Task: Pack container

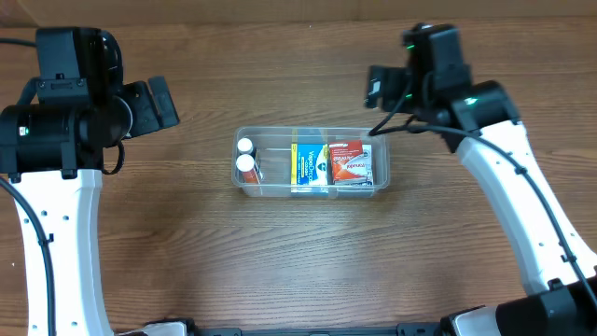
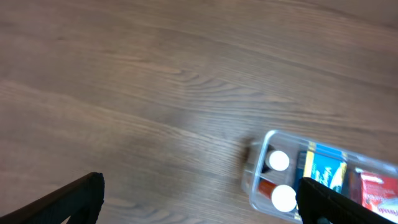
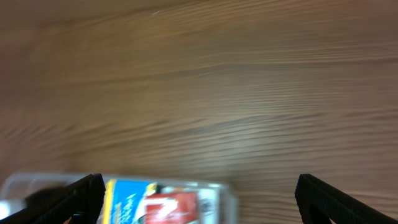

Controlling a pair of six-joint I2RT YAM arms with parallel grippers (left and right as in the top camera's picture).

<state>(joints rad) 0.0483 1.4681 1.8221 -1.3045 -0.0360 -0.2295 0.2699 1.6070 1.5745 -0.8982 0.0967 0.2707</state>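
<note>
Container (image 1: 278,149) on table (image 1: 298,261), rim untouched (left gripper (image 2: 199,200), right gripper (image 3: 199,198) spread wide, well off)

Clear container (image 1: 276,159), blue-yellow box (image 1: 310,166), red box (image 1: 350,163), white-capped bottles (image 1: 247,164).

Left arm (image 1: 56,215): white link rising from the near edge, black wrist block up at far left, pointing inward.
Left pincer (image 2: 202,202): jaws spread wide, dark fingers (image 2: 74,199) low in each corner of the wrist view, gripping nothing.
Right arm (image 1: 508,177): white link sweeping up from near right, green light at the joint, wrist aimed inward.
Right pincer (image 3: 199,202): spread wide too, empty, fingers (image 3: 323,196) far apart.
</note>
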